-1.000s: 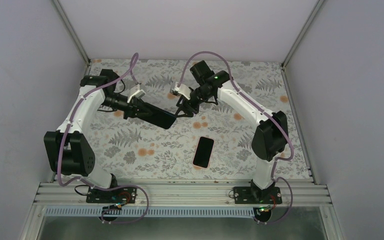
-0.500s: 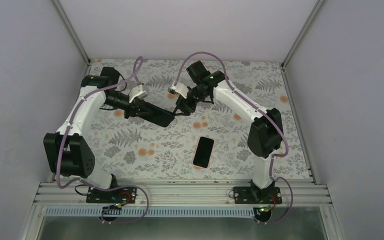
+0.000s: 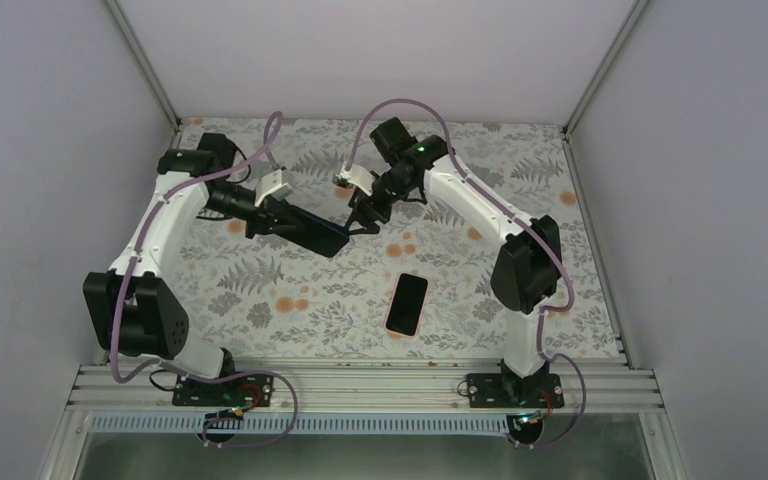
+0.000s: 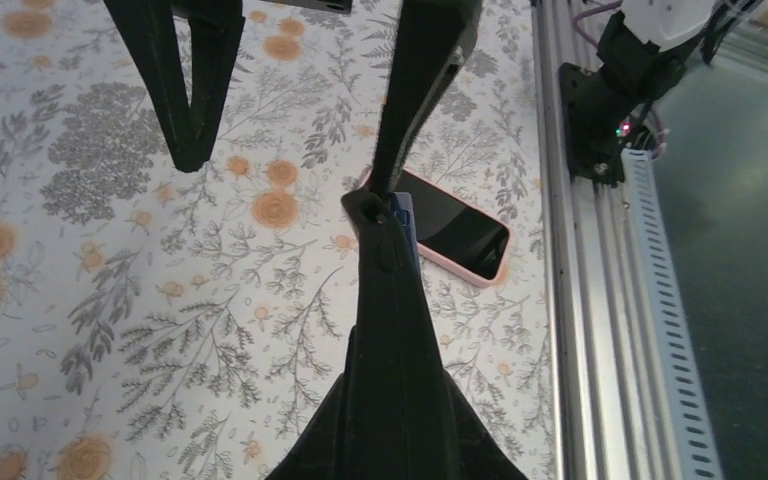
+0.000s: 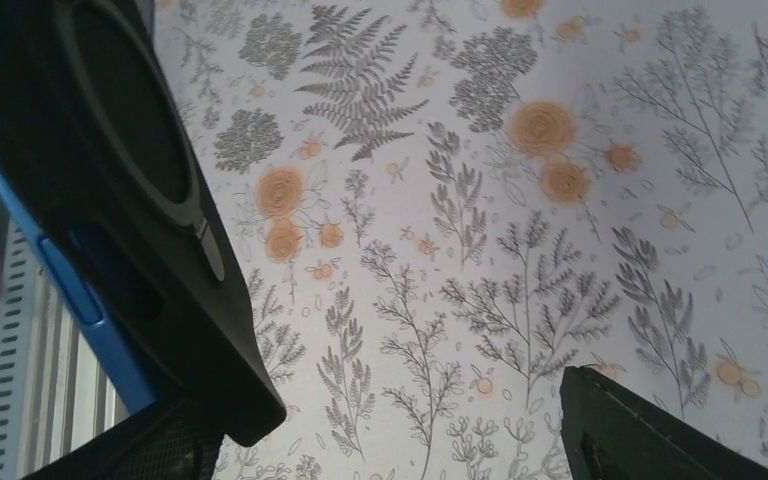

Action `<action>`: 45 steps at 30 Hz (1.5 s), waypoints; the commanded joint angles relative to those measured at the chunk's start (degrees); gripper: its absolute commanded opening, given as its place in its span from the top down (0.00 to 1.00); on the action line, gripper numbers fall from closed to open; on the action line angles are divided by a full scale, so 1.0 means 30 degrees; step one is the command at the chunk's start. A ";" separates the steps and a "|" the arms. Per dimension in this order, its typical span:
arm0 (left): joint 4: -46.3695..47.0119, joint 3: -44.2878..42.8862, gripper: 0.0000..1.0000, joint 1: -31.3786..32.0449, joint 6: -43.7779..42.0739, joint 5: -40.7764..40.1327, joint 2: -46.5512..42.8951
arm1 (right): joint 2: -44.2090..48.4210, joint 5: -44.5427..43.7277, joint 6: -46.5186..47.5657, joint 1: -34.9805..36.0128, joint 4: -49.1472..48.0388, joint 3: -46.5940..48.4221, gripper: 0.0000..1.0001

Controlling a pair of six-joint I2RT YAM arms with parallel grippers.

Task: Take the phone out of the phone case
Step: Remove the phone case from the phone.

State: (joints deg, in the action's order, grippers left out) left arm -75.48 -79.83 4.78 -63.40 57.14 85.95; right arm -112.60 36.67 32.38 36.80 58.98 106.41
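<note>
Both grippers are sitting about where they were a second ago.

- Left gripper [image 3: 284,221]: clamping the black phone case [image 3: 315,235], holding it above the floral tablecloth [image 3: 260,290].
- Right gripper [image 3: 360,221]: spreading wide, one finger [image 4: 425,90] touching the case's end.
- Phone [image 5: 90,300]: blue edge showing, sitting inside the case.
- Pink-rimmed phone [image 3: 407,303]: lying flat on the cloth.
- White walls [image 3: 360,60]: enclosing the table.
</note>
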 commanded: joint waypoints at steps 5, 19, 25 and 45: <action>-0.0767 -0.3313 0.98 -0.1126 -0.0570 0.6370 0.1790 | 0.0105 0.4269 -0.0053 0.2703 -0.0407 0.0837 0.16; -0.0767 -0.4426 0.98 -0.1269 -0.0989 0.8255 0.1433 | -0.1350 0.7446 -0.0131 0.4850 -0.1296 0.1636 0.06; -0.0767 -0.4637 0.98 -0.1264 -0.1294 0.8077 0.1776 | -0.2975 1.0906 0.1402 0.5453 0.1236 0.4228 0.00; -0.0767 -0.3133 0.98 -0.2185 -0.2621 0.7206 0.1853 | 0.1995 1.2161 -0.8362 0.1756 -1.0377 0.0625 0.03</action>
State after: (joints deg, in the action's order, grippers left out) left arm -87.74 -90.56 -1.61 -67.33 79.02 89.25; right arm -114.24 54.08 15.84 40.34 42.59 109.12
